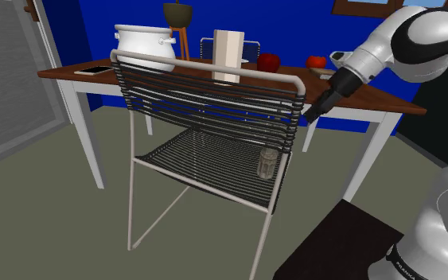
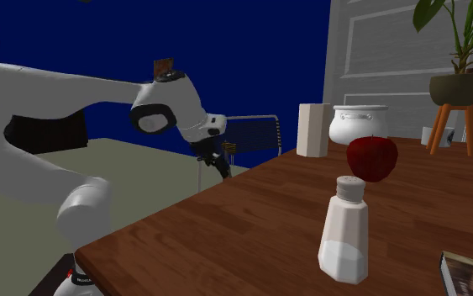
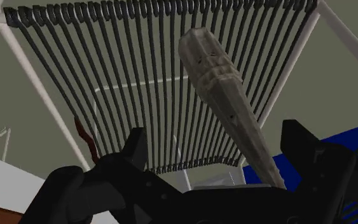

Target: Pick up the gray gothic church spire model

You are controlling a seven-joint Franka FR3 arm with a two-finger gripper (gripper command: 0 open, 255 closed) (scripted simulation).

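- The brown wooden tabletop (image 1: pixel 214 79) runs across the back, and it's busy: a white pot (image 1: pixel 144 46) and a tall pale carton (image 1: pixel 228 54) are the big pieces up there.
- In front stands the chair (image 1: pixel 206 155), a white tube frame strung with dark cords, and that's where the action is.
- The white arm (image 1: pixel 405 40) reaches in from the shoulder view's right, beside the chair's back rail.
- Here's the target: the spire model (image 1: pixel 268 163) is upright on the chair seat, near the seat's corner on the shoulder view's right. It's mottled grey.
- The gripper (image 1: pixel 313 113) hangs beside the back rail's corner with its fingers spread wide and nothing in them. It's a short way from the spire.
- In the wrist view the spire model (image 3: pixel 225 95) lines up between the gripper (image 3: pixel 217 137) fingers, untouched, tapering from a blocky end to a narrower one.
- Handling call: it looks small, rigid and light. The taper could let it slide out of a pinch, and thin detail may be fragile.
- I'd clamp the broad, flat-sided body rather than the narrow end. The corded seat is uneven footing, so a nudge could tip it.
- Writing: small lettering on the arm's base (image 1: pixel 406 263) seems to read FRANKA. I see no label on the spire.
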